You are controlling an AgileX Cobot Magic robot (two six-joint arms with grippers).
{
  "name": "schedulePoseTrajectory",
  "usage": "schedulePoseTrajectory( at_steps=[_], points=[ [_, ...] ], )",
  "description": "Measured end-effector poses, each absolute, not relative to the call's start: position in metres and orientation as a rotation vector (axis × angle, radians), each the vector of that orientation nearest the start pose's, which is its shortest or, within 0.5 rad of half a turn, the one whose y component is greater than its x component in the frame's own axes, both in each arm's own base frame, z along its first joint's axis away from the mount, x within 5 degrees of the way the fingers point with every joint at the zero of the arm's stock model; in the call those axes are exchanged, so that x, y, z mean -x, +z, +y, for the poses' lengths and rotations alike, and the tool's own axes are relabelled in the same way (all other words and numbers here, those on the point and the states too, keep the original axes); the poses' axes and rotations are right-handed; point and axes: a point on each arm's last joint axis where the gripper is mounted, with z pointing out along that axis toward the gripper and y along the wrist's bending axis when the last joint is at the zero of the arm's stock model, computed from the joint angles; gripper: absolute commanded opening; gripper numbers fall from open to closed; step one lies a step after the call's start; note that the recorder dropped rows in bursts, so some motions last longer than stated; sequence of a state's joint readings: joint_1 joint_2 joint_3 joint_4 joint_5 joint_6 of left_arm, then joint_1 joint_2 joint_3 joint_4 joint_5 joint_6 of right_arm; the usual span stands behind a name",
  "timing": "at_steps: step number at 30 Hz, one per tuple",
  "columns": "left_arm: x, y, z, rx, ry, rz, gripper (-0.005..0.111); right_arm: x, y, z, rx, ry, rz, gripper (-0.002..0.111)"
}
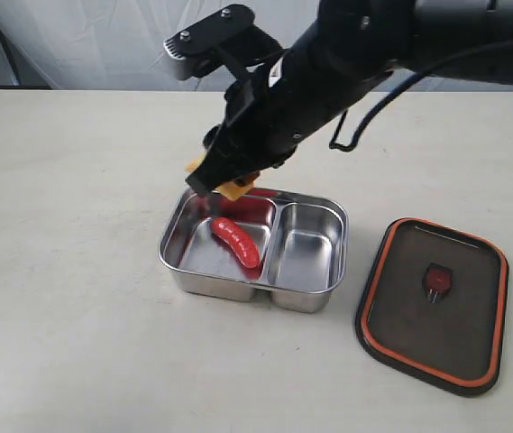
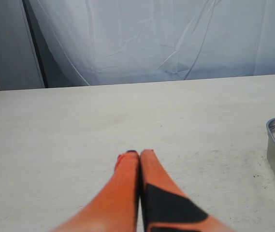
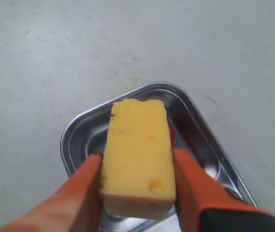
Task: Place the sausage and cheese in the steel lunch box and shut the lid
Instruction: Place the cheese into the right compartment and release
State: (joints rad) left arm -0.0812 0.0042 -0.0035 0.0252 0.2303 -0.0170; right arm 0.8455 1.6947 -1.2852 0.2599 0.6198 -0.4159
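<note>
Right wrist view: the right gripper [image 3: 137,166], its orange fingers [image 3: 84,188] part-open and clamped on the two long flanks of the cheese [image 3: 138,140], holes-face toward the lens. Beneath it lies one rounded corner of the steel lunch box [image 3: 69,135]. A red glint beside the block suggests the larger compartment is below, though the cheese hides most of it.

Exterior view: the cheese hangs above the far rim of the box, clear of the metal. The sausage [image 1: 236,240] lies slantwise in the larger compartment; the smaller one is bare. The lid [image 1: 418,334] rests flat on the tabletop [image 1: 76,316], just beside the box on the right, orange rim showing.

Left wrist view: the left gripper [image 2: 138,153], fingers pressed together on nothing, hovers over bare tabletop with the box edge off to one side.

Step in hand: placing the cheese. Best lowered until nearly on the floor, away from the sausage, then released. The walls and divider leave little room for spreading fingers, so a central descent suits.
</note>
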Motion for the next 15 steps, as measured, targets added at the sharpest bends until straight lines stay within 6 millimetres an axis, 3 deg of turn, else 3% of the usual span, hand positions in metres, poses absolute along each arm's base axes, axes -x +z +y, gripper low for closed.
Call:
schedulePoseTrajectory(
  at_steps=[5,15],
  points=[
    [-0.056,0.193,-0.004,-0.072,-0.05,1.713,0.0,-0.221,0.262,0.26,1.262,0.421,2.245,0.004],
    [-0.056,0.193,-0.004,-0.072,-0.05,1.713,0.0,-0.207,0.216,0.232,1.187,0.296,2.394,0.004]
  ],
)
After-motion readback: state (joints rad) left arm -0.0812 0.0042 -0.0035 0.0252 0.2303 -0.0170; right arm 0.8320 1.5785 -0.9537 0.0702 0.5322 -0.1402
